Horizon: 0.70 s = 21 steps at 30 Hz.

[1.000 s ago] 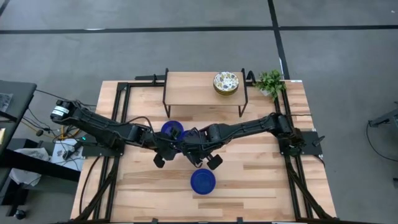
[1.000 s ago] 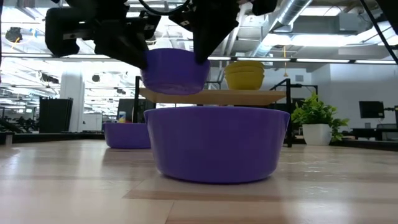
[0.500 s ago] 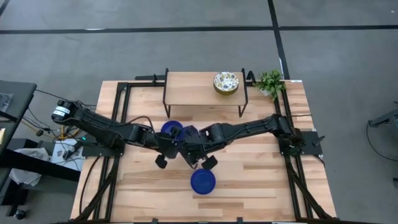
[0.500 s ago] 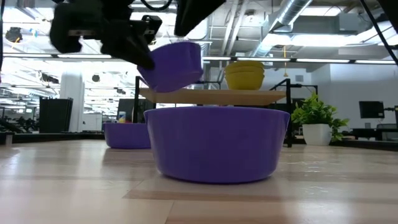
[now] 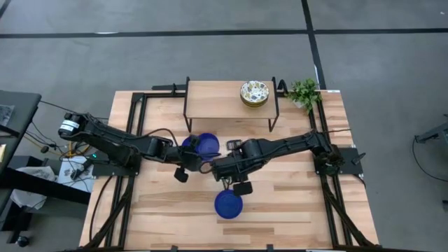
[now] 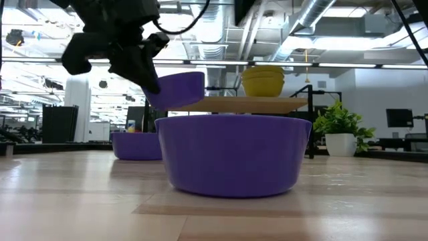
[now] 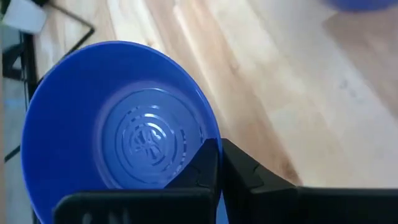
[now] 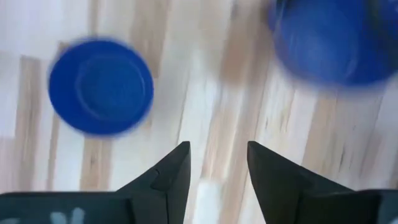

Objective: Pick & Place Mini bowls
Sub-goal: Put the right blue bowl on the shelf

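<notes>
A blue bowl [image 5: 207, 145] is pinched at its rim by the left gripper [image 5: 198, 163], above the table [image 5: 294, 203]. The right gripper [image 8: 216, 163] is spread, empty, near another blue bowl [image 5: 228, 204].

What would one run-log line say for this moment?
left end effector: shut on lifted blue bowl | right end effector: open, empty | second blue bowl: on table

text: none legible | labels: none | signs: none
</notes>
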{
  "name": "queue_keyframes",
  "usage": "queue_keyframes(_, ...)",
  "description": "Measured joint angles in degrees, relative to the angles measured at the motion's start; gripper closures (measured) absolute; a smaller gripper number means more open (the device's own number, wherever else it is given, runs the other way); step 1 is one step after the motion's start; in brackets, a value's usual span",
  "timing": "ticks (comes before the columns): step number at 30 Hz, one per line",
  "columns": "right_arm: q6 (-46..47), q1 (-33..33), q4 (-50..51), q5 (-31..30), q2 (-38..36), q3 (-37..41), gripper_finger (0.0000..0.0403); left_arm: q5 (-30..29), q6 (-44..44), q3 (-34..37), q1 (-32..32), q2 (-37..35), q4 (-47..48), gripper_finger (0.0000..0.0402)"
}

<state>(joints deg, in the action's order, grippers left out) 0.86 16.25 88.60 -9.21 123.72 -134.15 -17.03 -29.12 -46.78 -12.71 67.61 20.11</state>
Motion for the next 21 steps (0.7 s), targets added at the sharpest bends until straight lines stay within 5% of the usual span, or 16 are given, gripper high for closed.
queue_keyframes(11, 8.7, 2.8, 1.2, -3.8, -2.3, 4.0, 0.0302, -3.2, -0.5, 0.0, 0.4, -1.3, 0.7, 0.0397)
queue_keyframes(21, 11.3, 0.7, -1.3, -5.9, -14.5, 13.7, 0.0332, -3.6, -0.6, -0.1, 0.5, -6.6, -2.8, 0.0397)
